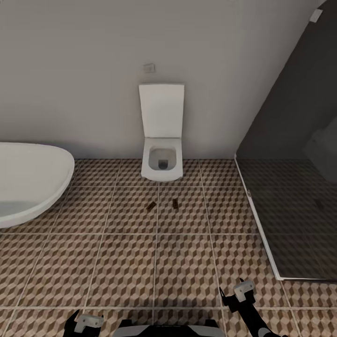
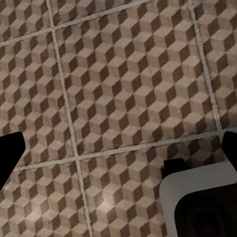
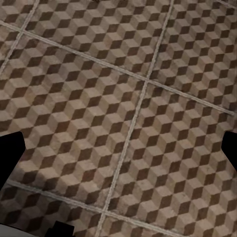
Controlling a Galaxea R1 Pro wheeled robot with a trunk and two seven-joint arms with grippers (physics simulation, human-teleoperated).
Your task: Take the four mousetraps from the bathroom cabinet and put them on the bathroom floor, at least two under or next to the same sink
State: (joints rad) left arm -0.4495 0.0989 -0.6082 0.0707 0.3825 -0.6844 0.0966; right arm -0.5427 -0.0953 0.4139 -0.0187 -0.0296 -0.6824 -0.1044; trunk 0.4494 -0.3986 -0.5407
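Bathroom floor (image 1: 182,262), tiled in a brown, beige and white cube print with pale grout, ran from my base to a grey rear wall (image 1: 70,70). Item: white square toilet (image 1: 162,161), wall-hung, lid up, centred on that wall. Item: white oval bathtub (image 1: 28,182) at my left, its rim cut by the edge of the head view. Item: dark glass panel (image 1: 290,187) at my right, standing on a pale strip. Items: two small dark flat pieces on the tiles just in front of the toilet, one (image 1: 150,206) left of a grout line and one (image 1: 175,203) right of it, near each other but apart; I judged them mousetraps, though too small to be sure, set down there to share one floor surface. Neither lay beside any basin in view, so by my reckoning the sink condition remained unmet for them. Left gripper (image 1: 87,324) was held low over bare tile beside my base, fingers spread wide with nothing between them; the left wrist view showed patterned tile between the two dark tips (image 2: 10,158). Right gripper (image 1: 243,291) was likewise carried low and forward, fingers parted and empty, tile plain between its tips (image 3: 10,155) in the right wrist view. Both hands were free, presumably for fetching.
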